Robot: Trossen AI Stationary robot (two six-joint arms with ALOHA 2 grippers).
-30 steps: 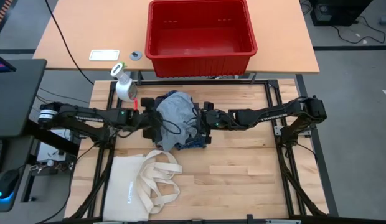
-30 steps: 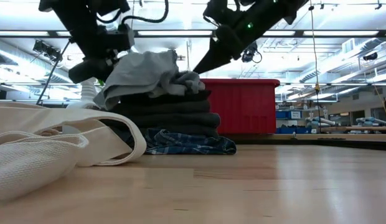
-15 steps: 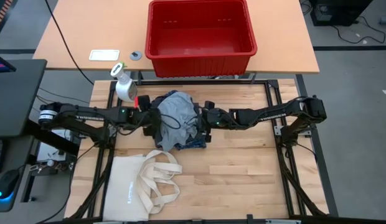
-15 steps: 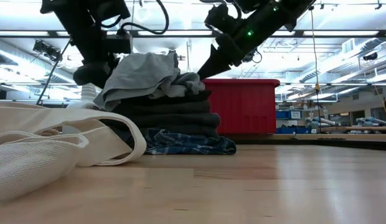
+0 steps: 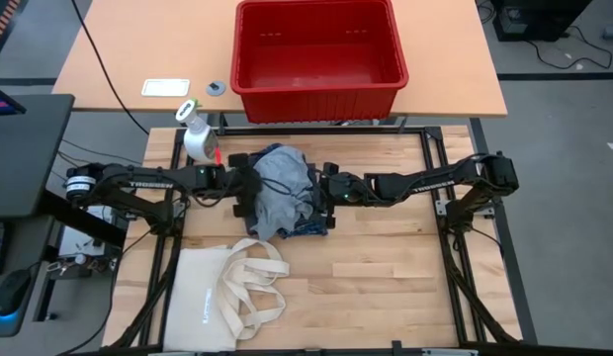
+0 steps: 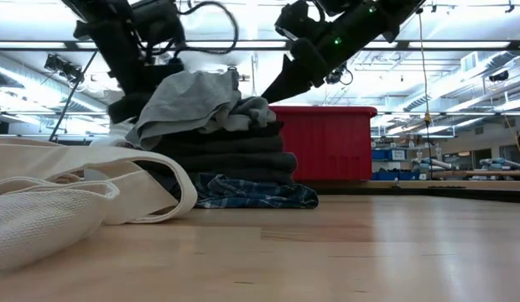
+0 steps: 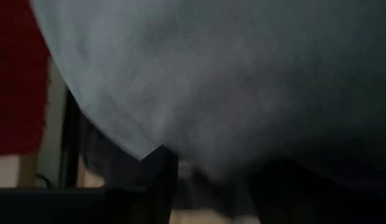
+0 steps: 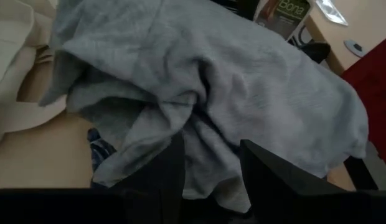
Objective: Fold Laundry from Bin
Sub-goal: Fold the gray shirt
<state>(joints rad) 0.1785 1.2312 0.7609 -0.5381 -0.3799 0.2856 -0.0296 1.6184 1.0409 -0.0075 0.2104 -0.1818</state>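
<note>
A stack of laundry sits mid-table between two dark arms, with the red bin standing empty on the far table behind it, well apart. The pile runs from a blue plaid shirt at the bottom, through dark folded pieces, to a rumpled light grey piece on top. The left gripper is at the pile's left side and the right gripper at its right, both level with the grey top piece. The right gripper's fingers stand apart with grey cloth lying between and ahead of them, nothing clearly pinched; the left wrist view is filled with grey cloth, and whether those fingers are spread or closed cannot be told. The step appears to be settling the top piece onto the stack, and doing it well likely means flattening the bunched cloth evenly from both sides without dragging the folded layers beneath askew. A cream tote lies near the front edge. The readable writing includes "Bona" on the spray bottle.
</note>
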